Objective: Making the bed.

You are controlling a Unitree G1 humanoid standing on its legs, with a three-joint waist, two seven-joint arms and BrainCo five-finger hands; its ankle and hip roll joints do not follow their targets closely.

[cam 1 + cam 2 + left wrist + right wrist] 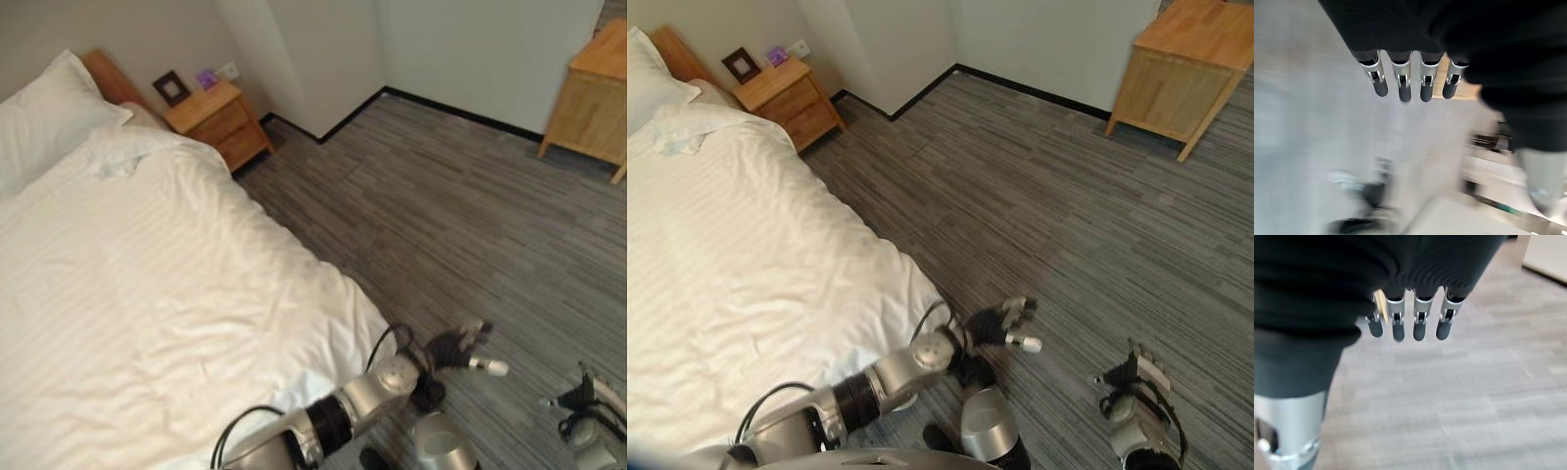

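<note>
I see left hand (pixel 1004 323) and right hand (pixel 1136 377) over the grey floor (pixel 1068 196) beside the bed (pixel 735 255), fingers straight, holding nothing.

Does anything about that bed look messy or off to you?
Yes. The white duvet lies mostly flat, but near the pillow its top edge is bunched and crumpled instead of straight. Both hands, left hand and right hand, hang over the floor, holding nothing.
</note>
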